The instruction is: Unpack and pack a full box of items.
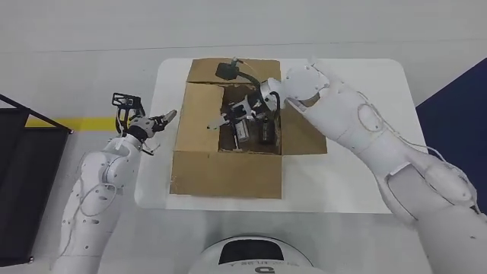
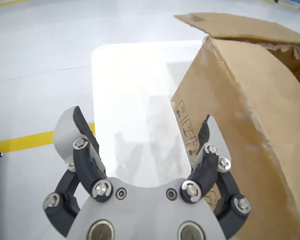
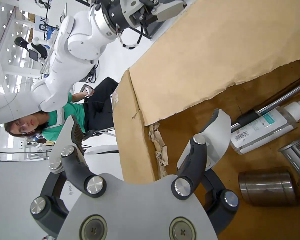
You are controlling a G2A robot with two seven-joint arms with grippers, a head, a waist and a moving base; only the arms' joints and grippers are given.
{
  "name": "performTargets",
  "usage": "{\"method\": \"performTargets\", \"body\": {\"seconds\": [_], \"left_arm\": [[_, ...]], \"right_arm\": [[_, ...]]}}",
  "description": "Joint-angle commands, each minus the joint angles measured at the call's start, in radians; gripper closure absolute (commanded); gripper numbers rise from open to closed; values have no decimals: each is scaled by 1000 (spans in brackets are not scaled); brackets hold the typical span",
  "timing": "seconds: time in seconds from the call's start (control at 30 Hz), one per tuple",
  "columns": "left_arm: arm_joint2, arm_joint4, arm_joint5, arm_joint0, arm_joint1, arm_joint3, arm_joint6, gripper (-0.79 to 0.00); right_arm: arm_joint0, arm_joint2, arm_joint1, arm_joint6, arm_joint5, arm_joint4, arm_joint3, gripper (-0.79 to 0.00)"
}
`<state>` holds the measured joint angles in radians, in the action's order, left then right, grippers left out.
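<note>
An open cardboard box stands on the white table with its flaps spread. My right gripper is open and hangs low over the box's left wall. In the right wrist view the right gripper has one finger inside the box and the other outside it. On the box floor lie a clear bottle with a white cap, a metal cylinder, a metal rod and a ribbed metal part. My left gripper is open and empty beside the box, over the table's left edge.
Bare table lies ahead of the left gripper, and more to the right of the box. Torn paper tape clings to the box's inner corner. A yellow floor line and a dark rack lie left of the table.
</note>
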<state>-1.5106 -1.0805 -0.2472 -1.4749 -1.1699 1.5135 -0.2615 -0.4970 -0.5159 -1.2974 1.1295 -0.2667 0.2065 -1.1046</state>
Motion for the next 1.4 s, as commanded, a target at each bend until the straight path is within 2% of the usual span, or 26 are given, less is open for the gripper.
{"method": "performTargets", "body": {"seconds": [0.0,0.17,0.33,0.57,0.9,1.03,1.2,1.37], "left_arm": [[24,-9,14,17,-3,-23,3,-785],[44,-20,18,41,-6,-52,8,-785],[40,-16,1,37,-4,-32,15,-785],[58,-14,-17,31,-5,-6,14,-785],[97,-39,-13,38,-8,7,10,-785],[102,-45,-10,40,-8,6,9,-785],[104,-47,-9,40,-8,6,9,-785],[106,-43,-14,41,-8,4,8,-785]], "right_arm": [[20,18,-24,-2,14,23,61,-785],[60,53,-76,8,82,58,183,-785],[92,80,-129,56,114,107,292,-785],[124,85,-190,130,28,179,427,-785],[157,96,-259,176,50,195,582,-785],[160,87,-282,216,-5,223,600,-785],[149,15,-293,260,-164,369,631,-785],[141,-11,-289,207,-217,389,576,-785]]}}
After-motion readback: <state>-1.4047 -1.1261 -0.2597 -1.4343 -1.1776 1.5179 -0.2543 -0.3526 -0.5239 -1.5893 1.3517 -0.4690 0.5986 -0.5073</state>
